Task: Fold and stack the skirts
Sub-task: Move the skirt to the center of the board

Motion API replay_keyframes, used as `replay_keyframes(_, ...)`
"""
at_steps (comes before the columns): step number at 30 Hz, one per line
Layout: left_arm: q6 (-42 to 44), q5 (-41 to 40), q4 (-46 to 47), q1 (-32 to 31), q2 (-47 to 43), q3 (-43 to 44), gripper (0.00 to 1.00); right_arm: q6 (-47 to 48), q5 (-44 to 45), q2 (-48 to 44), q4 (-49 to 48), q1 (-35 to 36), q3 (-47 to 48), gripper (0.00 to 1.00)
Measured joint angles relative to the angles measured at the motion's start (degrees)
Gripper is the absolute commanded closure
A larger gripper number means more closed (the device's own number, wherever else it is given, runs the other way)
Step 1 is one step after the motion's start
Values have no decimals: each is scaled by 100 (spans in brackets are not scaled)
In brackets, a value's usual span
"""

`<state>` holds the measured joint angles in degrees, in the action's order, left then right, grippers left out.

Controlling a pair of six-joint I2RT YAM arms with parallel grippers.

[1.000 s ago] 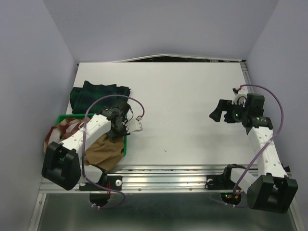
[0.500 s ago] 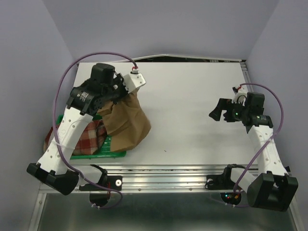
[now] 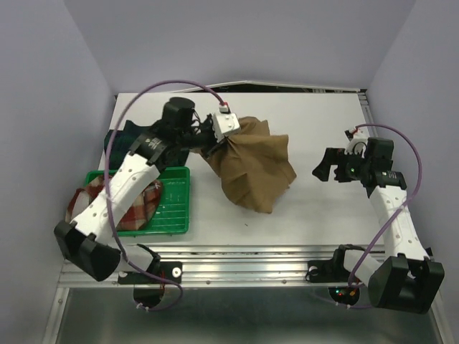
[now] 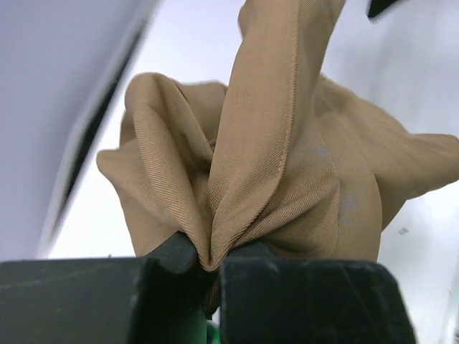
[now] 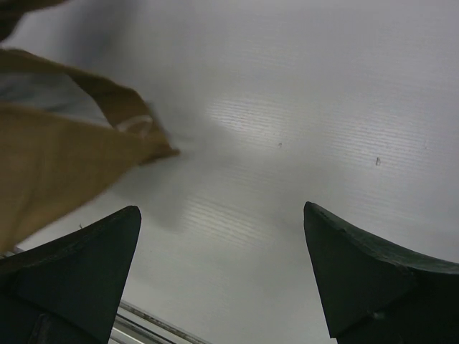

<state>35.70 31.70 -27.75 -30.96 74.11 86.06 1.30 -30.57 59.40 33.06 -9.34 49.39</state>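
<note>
My left gripper [image 3: 213, 147] is shut tight on a bunch of the tan skirt [image 3: 254, 168], hanging over the middle of the table [image 3: 308, 118], so next I think I must lay it flat near my wide-open right gripper [image 3: 323, 170].

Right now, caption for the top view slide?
Left claw holds the tan skirt bunched over the table; right claw hangs open, apart; plaid skirt lies partly in the green tray.

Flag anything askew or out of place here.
The red-orange-white plaid cloth skirt spills over the left rim of the green plastic tray, crumpled. The tan-brown cloth skirt dangles bunched from the left gripper. Nothing looks damaged.
</note>
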Motion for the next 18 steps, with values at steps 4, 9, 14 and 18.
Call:
replay_keyframes(4, 26, 4, 236, -216, 728, -1314, 100, 199, -22, 144, 103, -2, 17, 0)
replay_keyframes(9, 76, -216, 243, -308, 1908, -2050, 100, 538, -151, 498, 376, -2, 201, 0)
replay_keyframes(14, 444, -424, 247, -345, 1928, -2157, 87, 1281, -457, 750, 922, -2, 520, 0)
replay_keyframes(18, 855, -675, 214, -439, 1683, -2310, 55, 2035, -710, 1141, 1497, 0, 811, 2)
